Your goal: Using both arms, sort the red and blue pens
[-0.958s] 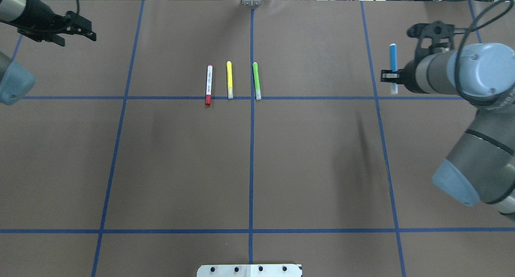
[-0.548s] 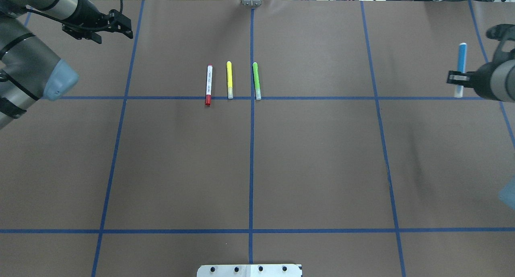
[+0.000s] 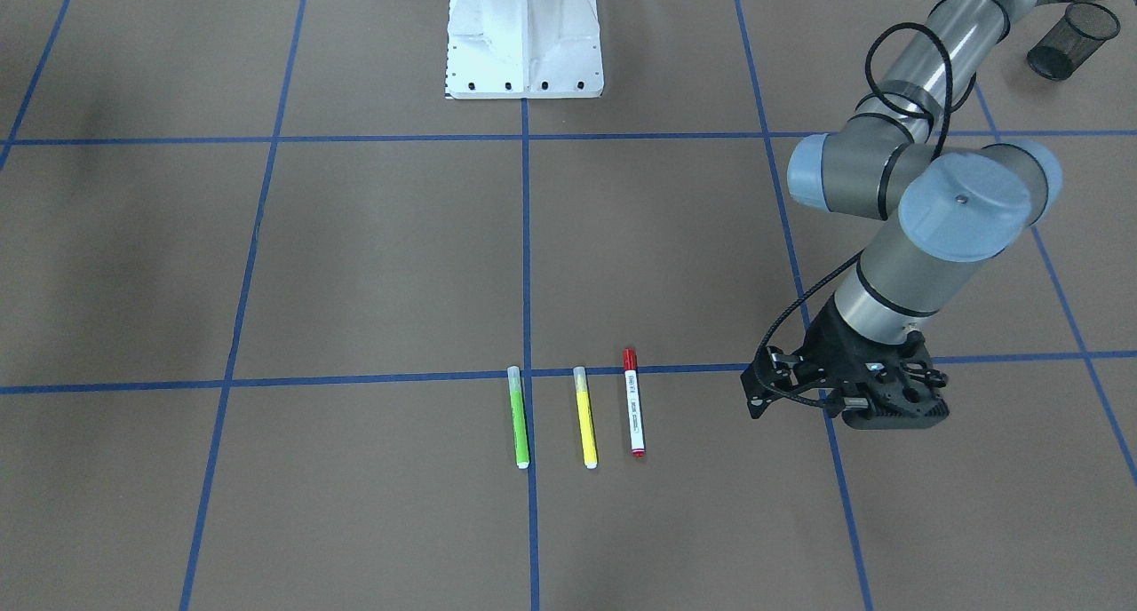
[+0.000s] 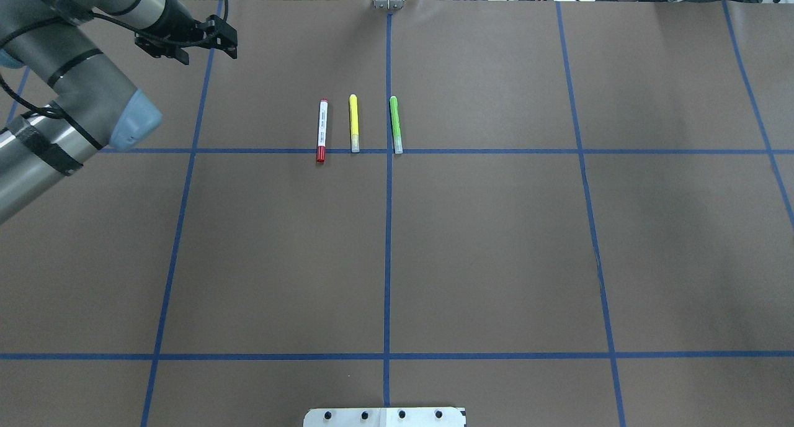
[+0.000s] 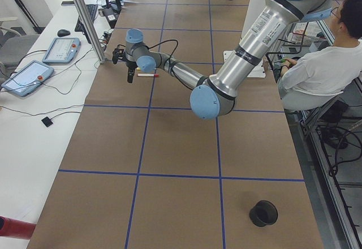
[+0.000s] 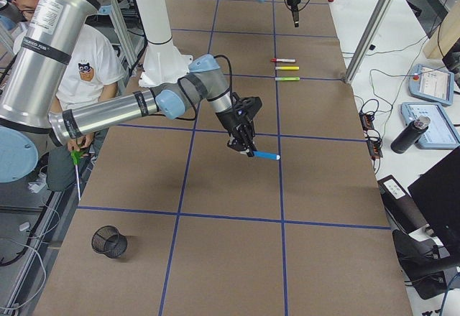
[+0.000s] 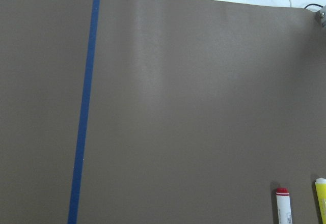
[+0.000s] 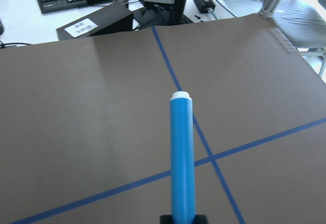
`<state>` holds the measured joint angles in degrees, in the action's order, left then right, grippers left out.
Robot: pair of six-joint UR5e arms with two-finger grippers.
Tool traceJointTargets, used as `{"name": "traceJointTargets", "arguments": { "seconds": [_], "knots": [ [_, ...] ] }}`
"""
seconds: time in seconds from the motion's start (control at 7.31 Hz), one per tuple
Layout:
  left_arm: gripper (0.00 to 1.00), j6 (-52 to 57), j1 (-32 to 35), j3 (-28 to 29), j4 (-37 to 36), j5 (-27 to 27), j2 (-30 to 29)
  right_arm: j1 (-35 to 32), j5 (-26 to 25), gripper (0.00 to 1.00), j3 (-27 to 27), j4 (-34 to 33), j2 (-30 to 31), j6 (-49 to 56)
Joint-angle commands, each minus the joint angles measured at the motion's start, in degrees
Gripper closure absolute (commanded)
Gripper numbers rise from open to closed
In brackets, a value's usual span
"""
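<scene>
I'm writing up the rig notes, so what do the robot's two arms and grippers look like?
The left arm and right arm are silver-grey tubes with pale blue joint caps and black bands; a black cable runs along each forearm. The left gripper and right gripper are black with two fingers.

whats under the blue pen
Only bare brown table cover and crossing blue tape lines. The blue pen hides a strip of both; the right gripper covers its lower end.

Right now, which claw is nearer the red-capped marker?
Left. The left claw hangs a short way left of the red-capped marker; the right claw, holding the blue pen, is far off to its right.
</scene>
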<state>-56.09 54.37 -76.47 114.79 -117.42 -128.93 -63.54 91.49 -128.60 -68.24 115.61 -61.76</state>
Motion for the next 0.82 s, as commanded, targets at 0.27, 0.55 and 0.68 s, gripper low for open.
{"name": "traceJointTargets", "arguments": {
  "seconds": [0.27, 0.55, 0.68],
  "knots": [
    [0.02, -3.84, -3.83, 4.4, -1.85, 0.79, -7.64, -12.84, 15.37, 1.0, 16.61, 36.12, 13.4, 1.19],
    [0.03, -3.76, -4.0, 6.06, -1.59, 0.79, -7.91, -21.69, 20.4, 1.0, 16.72, 36.34, 16.03, 8.56],
    [0.03, -3.93, -4.09, 7.38, -1.5, 0.79, -9.22, -23.89, 20.22, 1.0, 16.72, 37.12, 17.52, 8.58]
  ]
}}
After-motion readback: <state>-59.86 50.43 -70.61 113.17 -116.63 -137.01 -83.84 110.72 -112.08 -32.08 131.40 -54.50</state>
